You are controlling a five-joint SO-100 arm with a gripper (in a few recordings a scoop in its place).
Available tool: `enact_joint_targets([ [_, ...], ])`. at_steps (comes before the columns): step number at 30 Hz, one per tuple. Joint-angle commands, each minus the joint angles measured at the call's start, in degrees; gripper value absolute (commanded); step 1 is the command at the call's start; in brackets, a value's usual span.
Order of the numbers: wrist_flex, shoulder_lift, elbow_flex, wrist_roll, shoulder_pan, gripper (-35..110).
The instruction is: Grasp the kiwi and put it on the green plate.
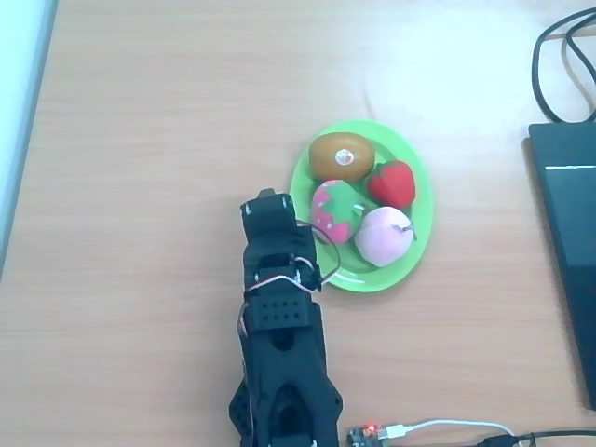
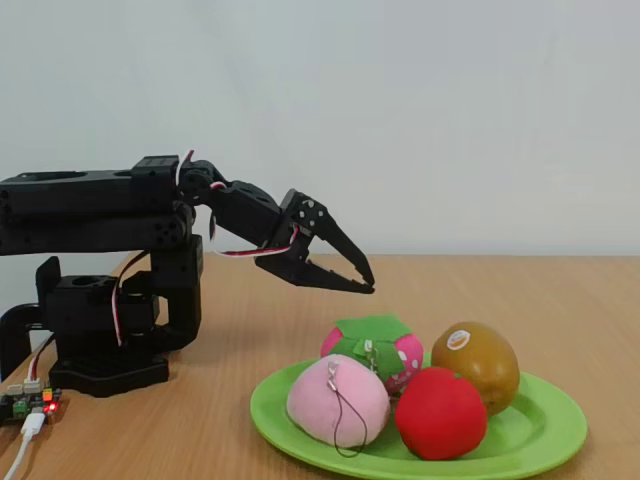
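The olive-brown kiwi (image 1: 341, 156) (image 2: 476, 362) lies on the lime-green plate (image 1: 307, 177) (image 2: 560, 430), at its far side in the overhead view, pale spot facing up. It touches a red fruit. My black gripper (image 1: 267, 197) (image 2: 368, 287) hangs in the air just left of the plate, above table level, fingertips together and nothing held. It touches none of the fruit.
Sharing the plate are a pink-and-green strawberry (image 1: 335, 209) (image 2: 375, 345), a red fruit (image 1: 391, 183) (image 2: 440, 412) and a pale pink peach (image 1: 383, 236) (image 2: 335, 400). A black device (image 1: 568, 233) and cables (image 1: 559, 65) sit at the right edge. A controller board (image 1: 368, 433) lies by the arm's base.
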Motion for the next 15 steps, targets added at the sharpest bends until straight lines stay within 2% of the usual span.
enact_joint_targets([
  [1,0.7,1.8,3.8,-0.9,-1.0,-8],
  [6,2.8,3.3,3.8,-0.6,-1.5,-8],
  [15,16.7,4.0,-0.1,-1.2,-1.6,-8],
])
